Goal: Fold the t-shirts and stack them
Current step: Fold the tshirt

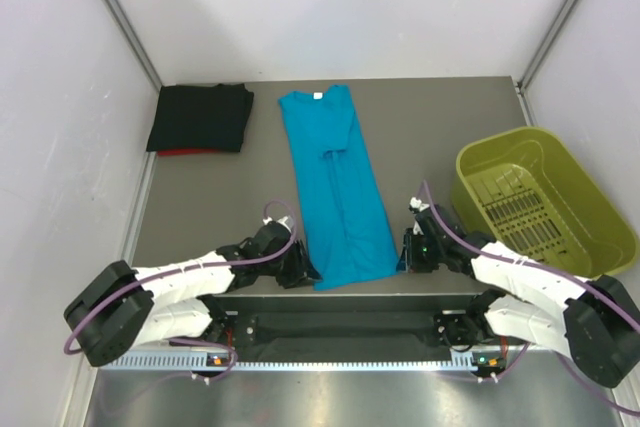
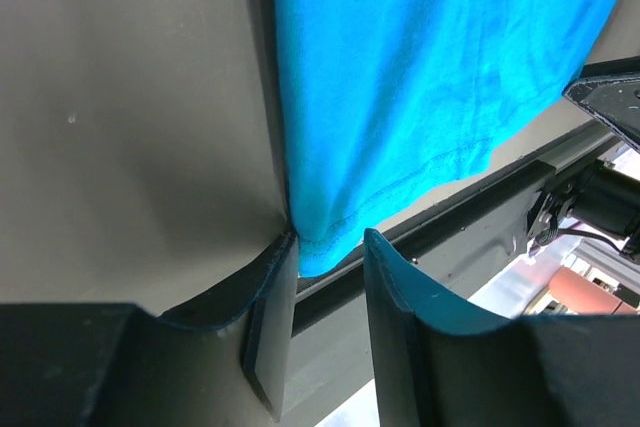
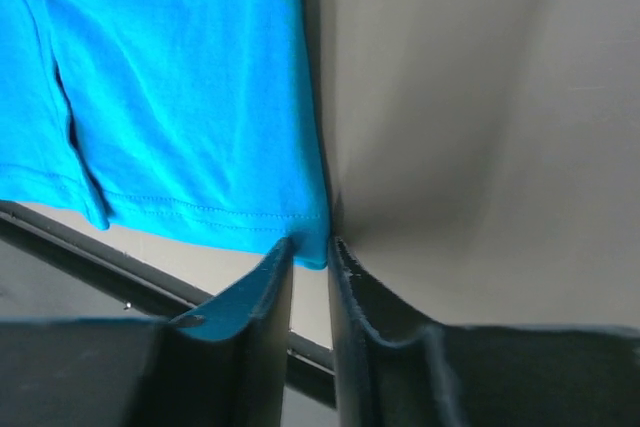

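A teal-blue t-shirt (image 1: 335,182), folded into a long strip, lies down the middle of the table with its white neck label at the far end. A folded black t-shirt (image 1: 200,117) rests at the far left on a red one (image 1: 188,152), of which only an edge shows. My left gripper (image 1: 300,269) (image 2: 330,242) is open at the teal shirt's near left corner (image 2: 318,247), which lies by one fingertip. My right gripper (image 1: 405,252) (image 3: 310,245) stands narrowly open, and the near right corner (image 3: 312,237) sits between its tips.
A yellow-green plastic bin (image 1: 545,197) stands at the right of the table. The black rail of the arm mount (image 1: 340,325) runs just below the shirt's hem. White walls close in on the left, right and far sides.
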You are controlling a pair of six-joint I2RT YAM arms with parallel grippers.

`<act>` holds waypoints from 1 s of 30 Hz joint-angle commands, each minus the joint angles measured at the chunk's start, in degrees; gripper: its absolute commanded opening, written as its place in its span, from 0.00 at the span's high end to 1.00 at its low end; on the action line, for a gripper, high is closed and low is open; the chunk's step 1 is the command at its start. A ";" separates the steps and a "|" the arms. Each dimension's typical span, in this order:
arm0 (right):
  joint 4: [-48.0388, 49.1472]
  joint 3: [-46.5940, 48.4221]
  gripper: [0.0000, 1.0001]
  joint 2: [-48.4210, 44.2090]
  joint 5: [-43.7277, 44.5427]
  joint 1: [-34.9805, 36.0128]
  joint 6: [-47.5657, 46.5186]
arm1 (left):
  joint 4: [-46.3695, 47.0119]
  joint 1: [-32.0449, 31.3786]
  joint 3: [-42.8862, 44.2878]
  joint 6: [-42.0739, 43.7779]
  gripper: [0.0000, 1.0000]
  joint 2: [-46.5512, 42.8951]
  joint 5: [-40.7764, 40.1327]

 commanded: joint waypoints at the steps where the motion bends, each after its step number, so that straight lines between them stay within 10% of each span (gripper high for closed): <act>1: 0.91 -0.51 0.81 0.81 0.25 0.18 -0.07 | -7.39 -0.37 -2.40 1.81 0.62 2.14 -3.90; 8: -1.11 -0.77 1.00 -1.30 1.22 0.18 0.28 | -7.03 -0.46 -2.75 1.28 1.00 2.14 -3.11; 30: -7.97 7.83 1.00 -6.06 4.73 3.34 -0.68 | -9.41 -2.04 3.83 -1.54 1.00 -1.12 -1.79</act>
